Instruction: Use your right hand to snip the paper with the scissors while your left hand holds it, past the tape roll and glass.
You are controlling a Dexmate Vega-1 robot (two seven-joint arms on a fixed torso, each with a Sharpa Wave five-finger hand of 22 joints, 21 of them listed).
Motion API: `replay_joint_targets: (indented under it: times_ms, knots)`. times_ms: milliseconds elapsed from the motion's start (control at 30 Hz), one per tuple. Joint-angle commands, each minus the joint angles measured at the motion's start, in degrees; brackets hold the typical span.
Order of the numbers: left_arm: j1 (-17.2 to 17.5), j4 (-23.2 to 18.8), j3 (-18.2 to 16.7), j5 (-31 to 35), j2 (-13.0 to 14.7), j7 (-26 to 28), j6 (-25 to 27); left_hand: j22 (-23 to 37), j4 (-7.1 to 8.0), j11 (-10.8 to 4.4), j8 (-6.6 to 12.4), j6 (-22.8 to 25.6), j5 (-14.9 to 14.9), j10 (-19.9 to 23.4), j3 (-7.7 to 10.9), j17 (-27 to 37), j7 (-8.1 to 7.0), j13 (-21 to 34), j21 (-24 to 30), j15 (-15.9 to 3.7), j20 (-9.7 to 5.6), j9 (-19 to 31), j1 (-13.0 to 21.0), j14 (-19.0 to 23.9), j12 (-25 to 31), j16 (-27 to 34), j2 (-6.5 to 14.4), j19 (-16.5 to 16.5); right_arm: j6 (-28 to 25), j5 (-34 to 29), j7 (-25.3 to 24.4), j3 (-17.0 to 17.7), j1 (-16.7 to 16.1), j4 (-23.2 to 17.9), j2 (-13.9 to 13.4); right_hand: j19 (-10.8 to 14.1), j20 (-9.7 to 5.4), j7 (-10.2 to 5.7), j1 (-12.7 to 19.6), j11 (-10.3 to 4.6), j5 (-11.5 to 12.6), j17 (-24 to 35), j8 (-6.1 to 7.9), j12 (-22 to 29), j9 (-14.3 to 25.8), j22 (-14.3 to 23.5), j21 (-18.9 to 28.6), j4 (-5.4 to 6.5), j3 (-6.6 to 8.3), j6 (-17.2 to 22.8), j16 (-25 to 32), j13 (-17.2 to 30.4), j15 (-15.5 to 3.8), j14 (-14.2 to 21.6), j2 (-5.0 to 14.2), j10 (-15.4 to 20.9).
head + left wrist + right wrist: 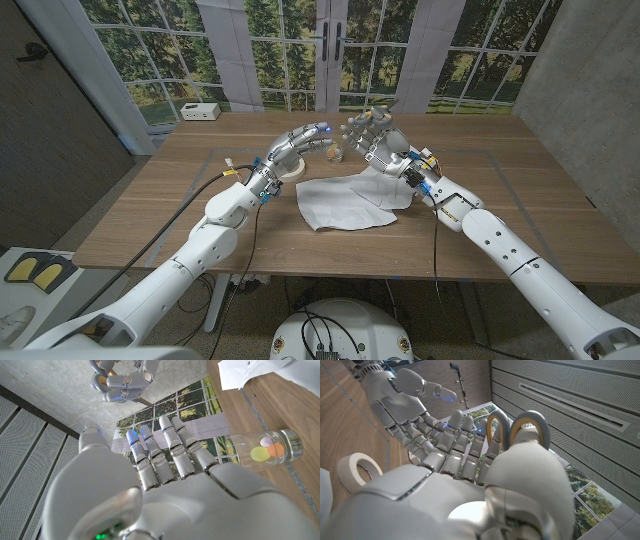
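1. While both arms reach over the desk (520, 200), the right hand (378, 140) is raised above its far middle part and holds the scissors (519, 427); in the right wrist view the grey loop handles with yellow lining stand up behind the knuckles.
2. The left hand (295, 148) is raised just across from it, fingers apart and stretched toward the right hand, holding nothing.
3. The paper (350, 200), a crumpled white sheet, lies on the desk below and between the two hands; neither hand touches it.
4. The tape roll (292, 172) lies on the desk beneath the left wrist, just beside the sheet's left edge.
5. The glass (336, 153) stands behind the sheet, between the hands; the left wrist view shows coloured pieces inside it.
6. A white box (200, 111) sits at the far left corner.
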Motion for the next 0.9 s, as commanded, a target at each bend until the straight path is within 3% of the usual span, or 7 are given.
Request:
replay_joint_targets:
  times_ms: [33,333,500,567,633,733,900]
  knots:
    - [0.54,-0.62,-0.04,-0.03,0.32,0.33,0.41,0.07,0.04,-0.06,0.14,0.73,0.22,0.56,-0.28,0.16,0.08,-0.02,-0.30,-7.28,-0.64,0.14,0.29,0.74,0.26,0.20,0.62,0.20,-0.07,-0.06,-0.36,-0.07,-0.07,0.57,0.44,0.67,-4.64,-0.17,2.52,-4.15,-0.61,3.59,6.91,7.90,9.71,0.53,2.56,-0.44,0.92,-2.19,4.47,13.37,-9.66,4.01,0.62,5.43]
    - [0.36,-0.28,0.13,-0.05,0.03,0.21,0.37,0.08,0.06,-0.05,0.14,1.09,0.25,0.80,-0.38,0.16,0.08,-0.03,-0.30,-7.28,-0.61,0.13,0.40,0.90,0.22,0.15,0.78,0.21,-0.02,-0.76,-0.25,0.01,-0.02,0.35,-0.14,-0.51,-4.90,-1.00,2.99,-5.63,-1.11,10.79,10.45,20.13,12.42,0.96,6.48,-0.16,1.13,-4.40,12.26,31.64,-9.41,6.22,0.05,1.37]
    - [0.38,-0.17,0.18,-0.06,-0.06,0.25,0.44,0.10,0.08,-0.06,0.13,1.27,0.28,0.94,-0.43,0.16,0.07,-0.04,-0.31,-7.28,-0.52,0.13,0.45,1.01,0.20,0.13,0.91,0.18,-0.57,-0.92,-1.99,0.10,-0.30,-0.59,-0.70,1.31,-6.71,-1.06,2.78,-6.77,-1.26,19.07,16.65,28.77,16.56,2.14,11.67,0.07,0.93,0.83,22.21,42.71,-9.33,8.28,-0.39,4.79]
    - [0.46,-0.18,0.17,-0.18,-0.07,0.25,0.50,0.10,0.08,-0.06,0.12,1.31,0.28,0.97,-0.44,0.16,0.07,-0.04,-0.33,-7.28,-0.48,0.12,0.48,1.05,0.18,0.13,0.95,0.13,-0.84,-0.90,-2.24,0.05,-0.27,-0.69,-0.88,1.14,-6.38,-1.08,2.81,-7.19,-1.30,20.81,17.21,29.90,16.75,2.49,12.73,0.04,0.88,1.33,24.50,44.05,-9.33,9.18,-0.53,5.81]
    - [0.58,-0.29,0.16,-0.09,-0.02,0.41,0.53,0.10,0.09,-0.07,0.11,1.36,0.29,1.00,-0.45,0.16,0.06,-0.05,-0.32,-7.28,-0.51,0.12,0.50,1.10,0.17,0.13,0.99,0.16,-1.12,-0.66,-2.62,0.06,-0.29,-0.75,-0.92,0.12,-6.63,-0.46,2.75,-6.21,-1.40,22.97,17.00,36.85,14.76,3.59,16.50,0.19,0.85,1.75,28.70,54.56,-9.32,8.48,-0.44,5.76]
    - [0.76,-0.52,0.13,-0.09,0.11,0.55,0.65,0.11,0.10,-0.07,0.09,1.46,0.31,1.08,-0.48,0.18,0.06,-0.05,-0.33,-7.29,-0.47,0.12,0.55,1.19,0.14,0.13,1.08,0.14,-1.08,-0.70,-3.30,0.10,-0.44,-0.97,-0.91,0.44,-6.81,-0.07,2.47,-6.41,-1.51,24.19,20.34,43.00,17.13,4.12,19.90,0.32,0.59,4.70,32.37,56.15,-9.28,9.38,-0.74,6.98]
    - [0.89,-0.71,0.09,0.07,0.25,0.68,0.61,0.12,0.10,-0.07,0.06,1.55,0.33,1.14,-0.51,0.19,0.05,-0.06,-0.35,-7.29,-0.44,0.11,0.63,1.30,0.10,0.13,1.18,0.10,-1.32,-1.58,-4.12,0.06,-0.37,-1.49,-1.78,-0.18,-6.83,0.39,1.95,-5.86,-1.65,23.90,19.87,46.10,16.15,4.23,21.40,0.52,0.24,4.05,33.44,56.07,-9.24,8.93,-1.12,6.55]
